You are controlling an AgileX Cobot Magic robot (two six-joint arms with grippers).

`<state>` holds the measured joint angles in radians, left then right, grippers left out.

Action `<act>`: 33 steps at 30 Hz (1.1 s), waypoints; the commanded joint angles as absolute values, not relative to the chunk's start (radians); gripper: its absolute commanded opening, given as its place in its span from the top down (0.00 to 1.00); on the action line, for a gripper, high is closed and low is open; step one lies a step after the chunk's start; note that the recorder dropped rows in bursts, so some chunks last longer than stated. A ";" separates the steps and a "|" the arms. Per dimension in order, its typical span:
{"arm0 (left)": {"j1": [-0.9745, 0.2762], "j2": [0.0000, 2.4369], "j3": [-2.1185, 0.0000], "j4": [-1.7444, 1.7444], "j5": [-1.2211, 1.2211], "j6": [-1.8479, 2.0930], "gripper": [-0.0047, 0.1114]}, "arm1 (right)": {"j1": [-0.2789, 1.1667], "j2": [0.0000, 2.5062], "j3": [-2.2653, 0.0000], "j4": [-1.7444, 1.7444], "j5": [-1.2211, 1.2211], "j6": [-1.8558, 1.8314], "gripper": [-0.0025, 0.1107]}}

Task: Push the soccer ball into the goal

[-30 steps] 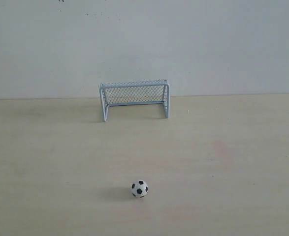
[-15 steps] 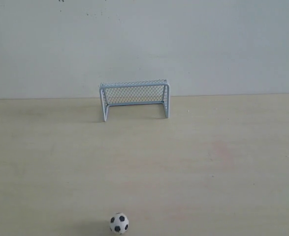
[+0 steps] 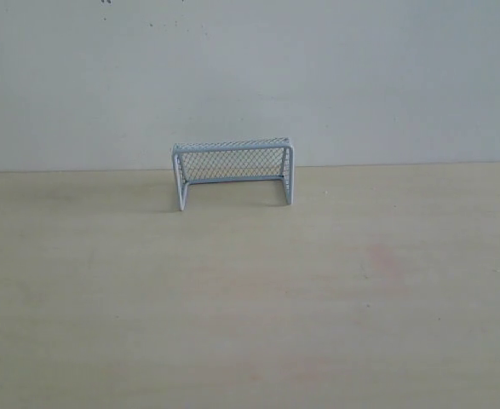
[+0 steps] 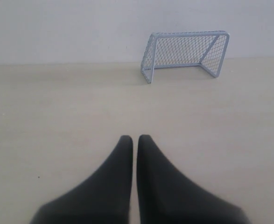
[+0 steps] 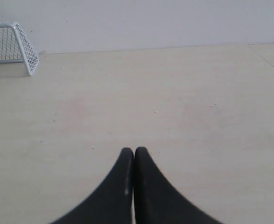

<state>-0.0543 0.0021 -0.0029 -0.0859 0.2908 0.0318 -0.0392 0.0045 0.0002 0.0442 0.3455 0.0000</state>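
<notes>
The goal (image 3: 232, 173) stands at the back of the table against the wall, pale blue-white frame with mesh netting, its mouth facing the front. It also shows in the left wrist view, goal (image 4: 186, 53), and its corner in the right wrist view, goal (image 5: 13, 44). The soccer ball is out of view in every frame. My left gripper (image 4: 135, 138) is shut with nothing between its black fingers, well short of the goal. My right gripper (image 5: 134, 150) is shut and empty too. Neither gripper appears in the exterior view.
A pale wooden tabletop (image 3: 250, 290) runs up to a plain white wall (image 3: 250, 77). A seam or edge of the table (image 5: 270, 60) shows at the far side in the right wrist view.
The soccer ball rolled toward the front edge of the exterior view, slightly leftward, and has now left the frame. The goal has not moved.
</notes>
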 commanded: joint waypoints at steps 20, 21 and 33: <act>0.017 0.000 0.000 -0.085 0.291 0.022 0.92 | -0.037 0.000 0.000 0.045 0.334 0.000 0.98; 0.017 0.000 0.000 -0.085 0.291 0.022 0.92 | -0.037 0.000 0.000 0.045 0.334 0.000 0.98; 0.017 0.000 0.000 -0.085 0.291 0.022 0.92 | -0.037 0.000 0.000 0.045 0.334 0.000 0.98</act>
